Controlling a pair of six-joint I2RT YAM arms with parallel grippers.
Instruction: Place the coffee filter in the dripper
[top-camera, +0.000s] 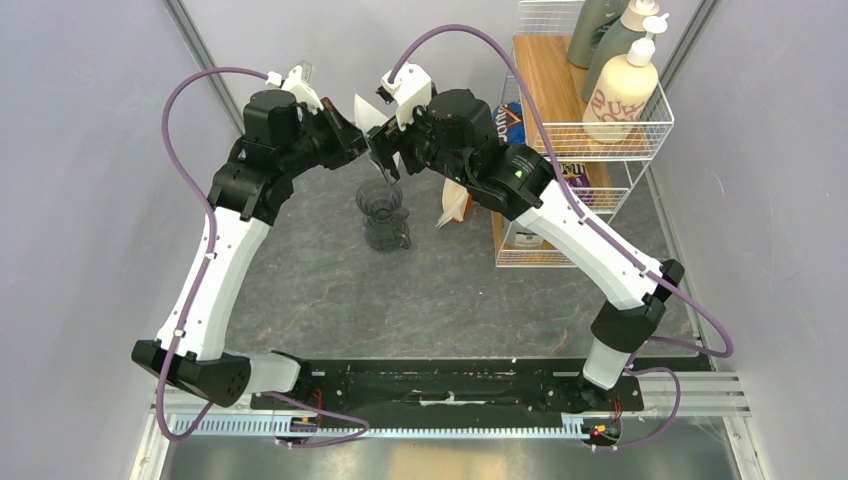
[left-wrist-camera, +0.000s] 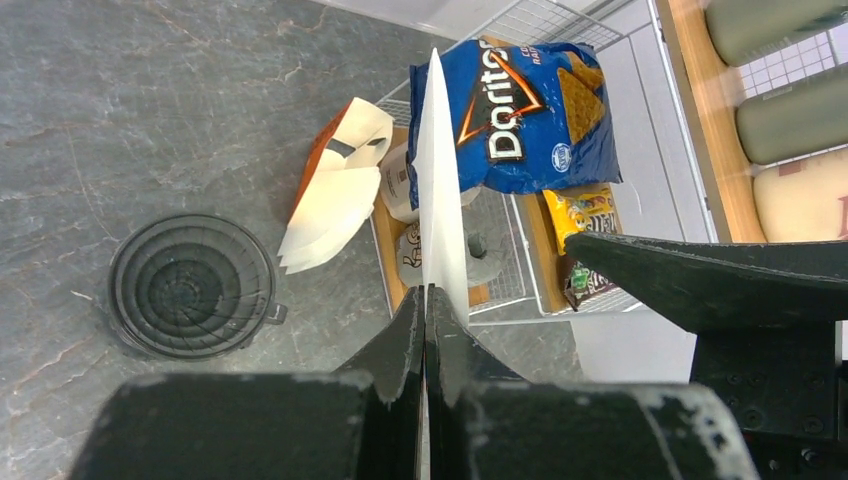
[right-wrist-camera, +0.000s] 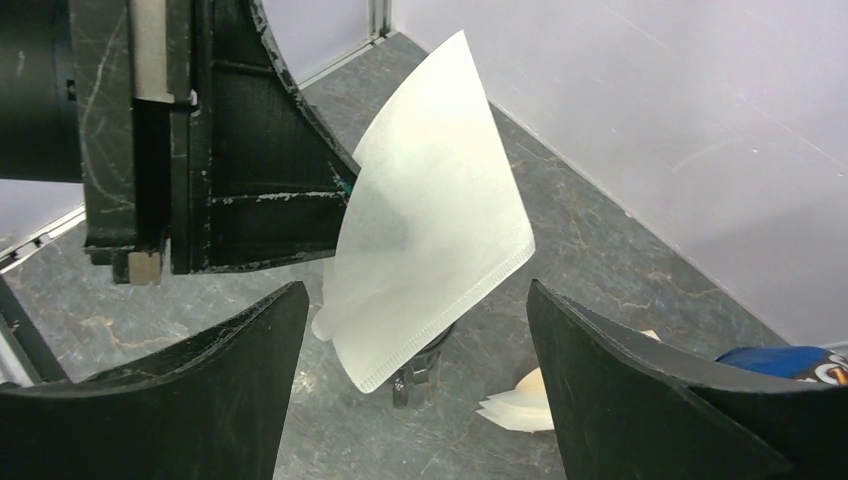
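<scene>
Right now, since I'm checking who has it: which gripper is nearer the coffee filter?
Left. The left gripper is shut on the coffee filter, pinching its edge. The right gripper is open and faces it without touching.

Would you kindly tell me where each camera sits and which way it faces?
Top external: above, behind the robot, looking down at the table; both arms show.
Left wrist: on the left arm, looking down past the shut left tool pinching the coffee filter; dripper below.
Right wrist: on the right arm, facing the filter, framed by the open right tool.
All three show the filter.
</scene>
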